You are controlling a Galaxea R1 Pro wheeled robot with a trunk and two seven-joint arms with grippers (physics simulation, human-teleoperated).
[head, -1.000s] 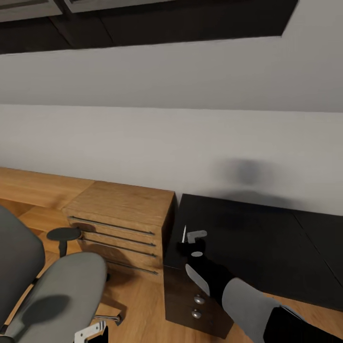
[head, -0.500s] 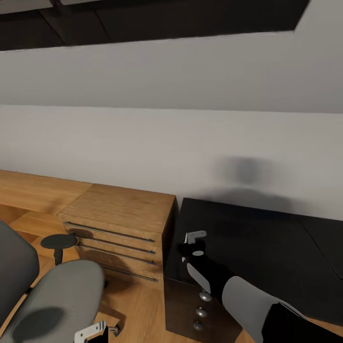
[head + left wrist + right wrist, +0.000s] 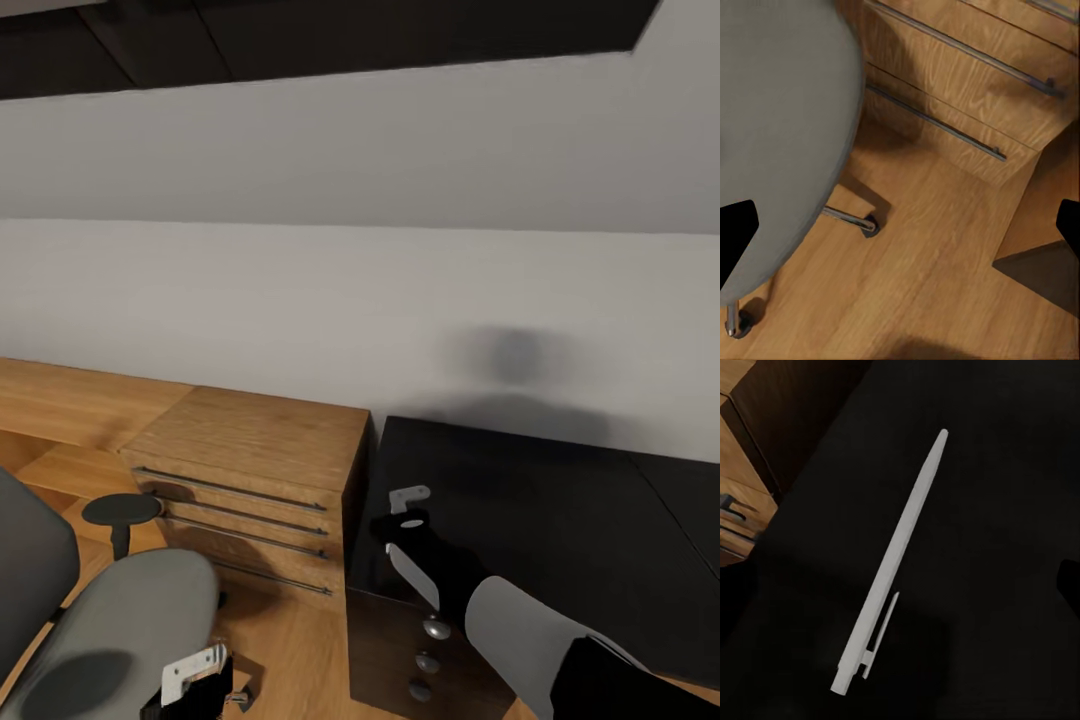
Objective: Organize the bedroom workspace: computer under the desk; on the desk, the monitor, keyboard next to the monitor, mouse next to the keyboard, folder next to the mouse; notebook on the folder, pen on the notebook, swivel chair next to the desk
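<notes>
Head view: the long black-topped desk [image 3: 560, 510] is seen at the right, with its black drawer unit and round silver knobs [image 3: 433, 630] below the near corner. A low light-wood cabinet with thin metal handles [image 3: 250, 470] stands just beside the desk, against the pale grey wall [image 3: 350, 290]. The grey-seated swivel chair with a black armrest [image 3: 110, 630] is placed at the lower left on the wood floor [image 3: 290, 640].

The right gripper [image 3: 405, 510] is held over the desk's near corner. Through the right wrist view, a slim white pen with a clip [image 3: 889, 570] is seen lying on the desk top, between the spread, empty fingers.

The left gripper [image 3: 195, 680] hangs beside the chair seat; its dark fingertips [image 3: 736, 236] are shown wide apart, holding nothing.
</notes>
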